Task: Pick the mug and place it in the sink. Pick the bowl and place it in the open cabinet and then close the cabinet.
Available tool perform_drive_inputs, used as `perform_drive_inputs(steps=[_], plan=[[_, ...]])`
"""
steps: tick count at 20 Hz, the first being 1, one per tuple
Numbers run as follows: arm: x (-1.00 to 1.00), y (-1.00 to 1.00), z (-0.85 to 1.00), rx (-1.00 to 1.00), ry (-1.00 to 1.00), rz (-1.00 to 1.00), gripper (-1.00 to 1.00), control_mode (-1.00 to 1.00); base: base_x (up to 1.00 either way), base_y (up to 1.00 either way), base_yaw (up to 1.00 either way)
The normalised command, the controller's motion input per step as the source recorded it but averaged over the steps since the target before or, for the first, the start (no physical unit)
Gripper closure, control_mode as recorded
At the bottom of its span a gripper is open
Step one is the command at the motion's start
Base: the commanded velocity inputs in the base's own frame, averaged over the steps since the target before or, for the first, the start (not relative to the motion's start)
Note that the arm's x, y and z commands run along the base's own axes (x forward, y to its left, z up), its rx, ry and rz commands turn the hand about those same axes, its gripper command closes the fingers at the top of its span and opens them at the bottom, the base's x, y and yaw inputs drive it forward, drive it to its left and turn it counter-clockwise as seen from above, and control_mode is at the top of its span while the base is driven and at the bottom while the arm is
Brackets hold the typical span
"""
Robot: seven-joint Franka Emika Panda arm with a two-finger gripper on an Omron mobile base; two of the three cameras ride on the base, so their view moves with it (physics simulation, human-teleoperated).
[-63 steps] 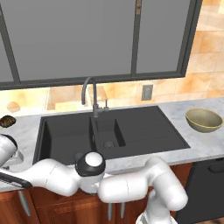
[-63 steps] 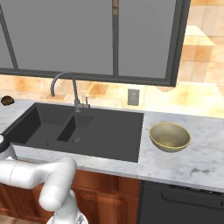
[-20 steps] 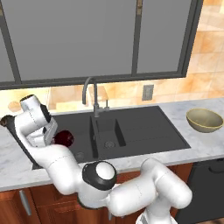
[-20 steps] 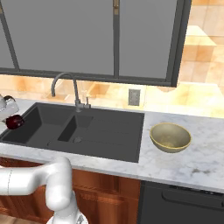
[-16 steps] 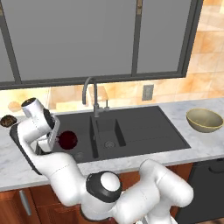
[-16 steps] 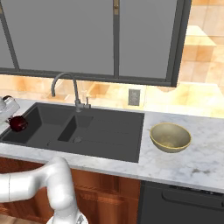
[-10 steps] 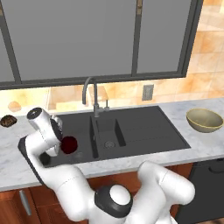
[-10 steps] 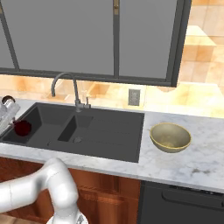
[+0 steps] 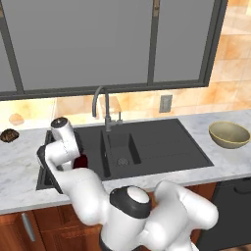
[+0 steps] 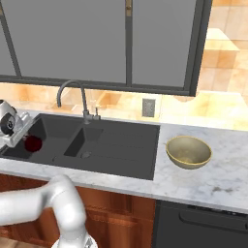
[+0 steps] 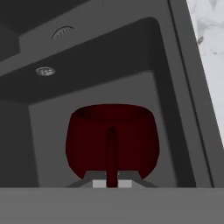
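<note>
The white arm rises from its base at the lower right of the left base view, bends through a dark-capped elbow joint low in the foreground, and reaches up and to the left. Its forearm ends in a bulky white wrist with a dark round cap on top, tilted downward. The pincer (image 9: 78, 159) points down and forward from that wrist, set low. In the right base view the wrist and pincer (image 10: 26, 138) sit at the far left edge, with another white arm link curving across the lower left corner. In the hand view the pincer's tips are closed against the mug (image 11: 112, 140) by its handle.
</note>
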Motion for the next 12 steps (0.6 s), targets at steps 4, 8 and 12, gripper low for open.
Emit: perform_drive_inputs(steps=[4,8,12], plan=[[0.54,0.00,0.00,0.07,0.30,0.00,1.00,-1.00,0.00,0.00,0.00],[0.44,0.00,0.00,0.01,0.22,0.00,1.00,-1.00,0.00,0.00,0.00],[0.32,0.00,-0.01,0.00,0.10,0.00,1.00,-1.00,0.00,0.00,0.00]])
